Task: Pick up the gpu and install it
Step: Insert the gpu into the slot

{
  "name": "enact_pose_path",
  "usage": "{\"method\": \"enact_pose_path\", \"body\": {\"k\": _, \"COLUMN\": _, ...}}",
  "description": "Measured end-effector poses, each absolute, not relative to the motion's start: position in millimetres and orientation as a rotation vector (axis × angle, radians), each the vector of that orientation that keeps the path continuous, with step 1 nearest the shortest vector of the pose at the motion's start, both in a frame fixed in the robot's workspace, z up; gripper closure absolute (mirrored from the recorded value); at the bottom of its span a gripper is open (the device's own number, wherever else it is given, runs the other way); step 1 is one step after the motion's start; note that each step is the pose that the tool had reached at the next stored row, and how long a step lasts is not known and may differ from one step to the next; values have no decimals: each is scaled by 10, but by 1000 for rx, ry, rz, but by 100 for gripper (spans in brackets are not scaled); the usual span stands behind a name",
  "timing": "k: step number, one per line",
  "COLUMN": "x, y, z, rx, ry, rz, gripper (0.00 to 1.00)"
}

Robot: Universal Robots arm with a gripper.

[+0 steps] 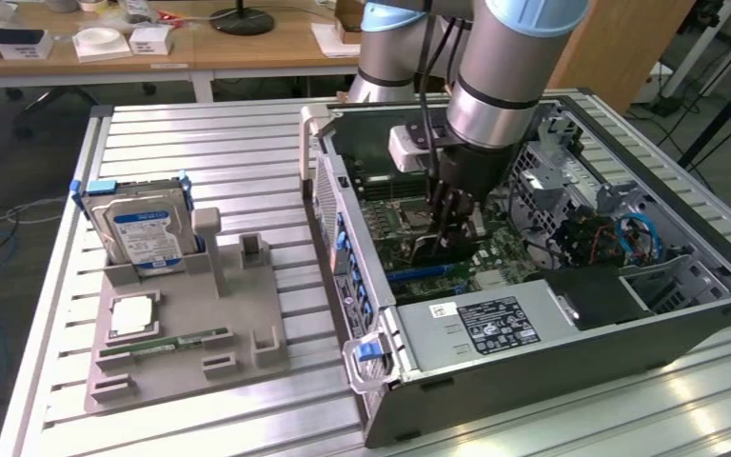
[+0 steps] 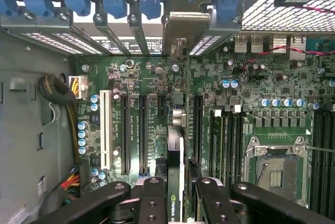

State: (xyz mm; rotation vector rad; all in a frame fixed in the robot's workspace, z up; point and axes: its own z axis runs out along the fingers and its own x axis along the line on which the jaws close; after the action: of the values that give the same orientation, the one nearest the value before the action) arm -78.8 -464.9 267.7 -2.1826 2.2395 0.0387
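**A:** Exterior view?
**B:** The end effector (image 1: 448,228) is deep inside the open computer case (image 1: 569,367) on the desk (image 1: 213,133).
**A:** Wrist view?
**B:** It is clamped on the gpu (image 2: 175,156), held edge-on between its fingers (image 2: 154,198), above the motherboard (image 2: 246,82).

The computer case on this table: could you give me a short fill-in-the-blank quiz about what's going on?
1. The pincer is shut on the ___, seen edge-on above the motherboard.
2. The arm reaches down into the open ___.
3. On the grey holder, the hard drive stands ___.
Missing words: gpu; case; upright.
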Motion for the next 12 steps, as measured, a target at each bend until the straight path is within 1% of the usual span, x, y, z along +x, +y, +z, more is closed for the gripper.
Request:
{"method": "enact_pose_path", "body": {"k": 5, "x": -793, "y": -4650, "z": 2617, "rx": -2182, "ry": 2239, "rz": 38, "gripper": 74}}
{"method": "enact_pose_path", "body": {"k": 12, "x": -794, "y": -4650, "z": 2580, "rx": -2179, "ry": 2235, "rz": 23, "gripper": 74}}
